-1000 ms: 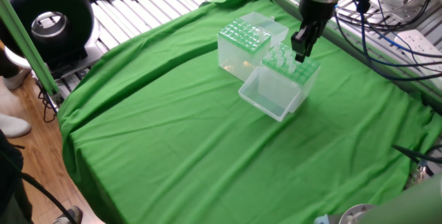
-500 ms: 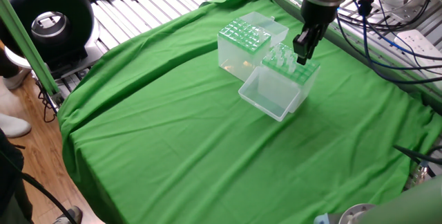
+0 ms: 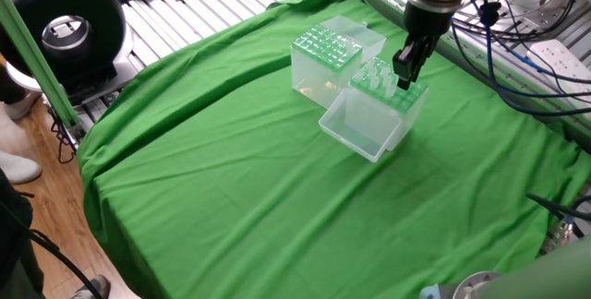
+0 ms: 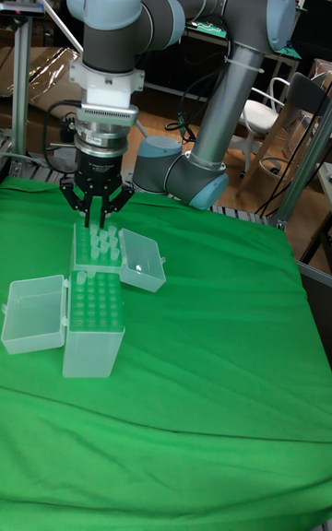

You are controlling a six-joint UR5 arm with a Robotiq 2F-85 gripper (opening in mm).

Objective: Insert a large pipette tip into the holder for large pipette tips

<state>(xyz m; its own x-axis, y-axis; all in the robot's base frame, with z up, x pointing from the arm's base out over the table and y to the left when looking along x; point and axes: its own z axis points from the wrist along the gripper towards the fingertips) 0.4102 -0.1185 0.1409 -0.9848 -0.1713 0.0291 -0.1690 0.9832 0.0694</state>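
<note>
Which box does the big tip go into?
On the green cloth two clear boxes sit side by side. The holder is the one that is not under the end effector. Its green top shows mostly empty holes, while its neighbour bristles with tips.

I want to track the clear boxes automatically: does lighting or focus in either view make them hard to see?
Fixed view: even light, sharp, but the tip-filled box and the green-topped holder are translucent and low in contrast against the green cloth. Tall fixed view: dark background, slightly soft, boxes pale; the gripper stands out clearly.
</note>
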